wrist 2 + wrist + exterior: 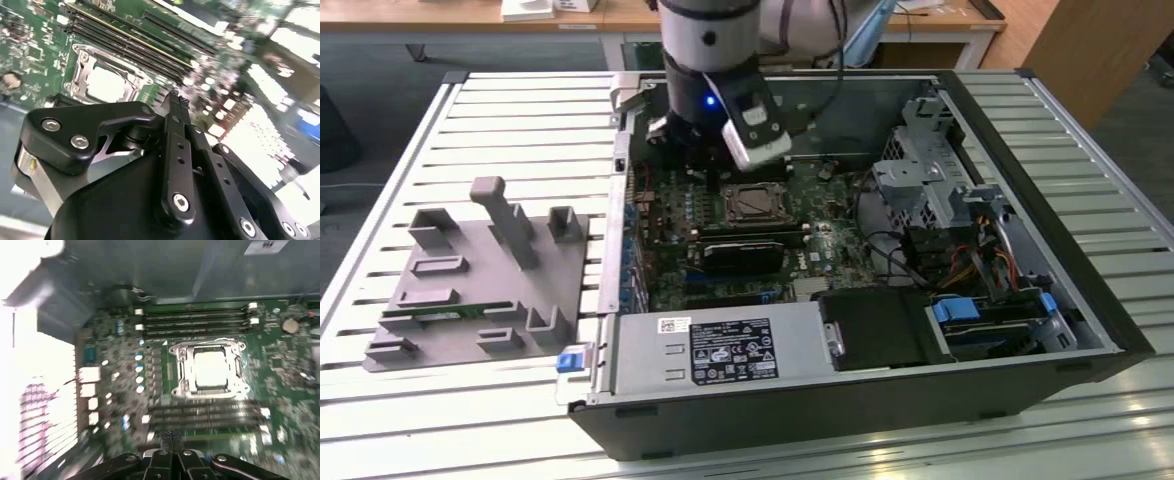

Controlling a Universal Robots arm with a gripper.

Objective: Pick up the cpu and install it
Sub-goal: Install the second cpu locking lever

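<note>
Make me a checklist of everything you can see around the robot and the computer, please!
Surface: slatted metal table, with the open computer case lying on it.
Job's things: the cpu sits inside the socket frame on the motherboard; it shows in both wrist views.
Clutter: grey parts holder on the table at the exterior view's left, with a green memory stick in it.
Grippers: the gripper is shut and holds nothing, above the board beside the socket.
Cables: bundled wires inside the case.
Surroundings: wooden desks behind the table.
</note>
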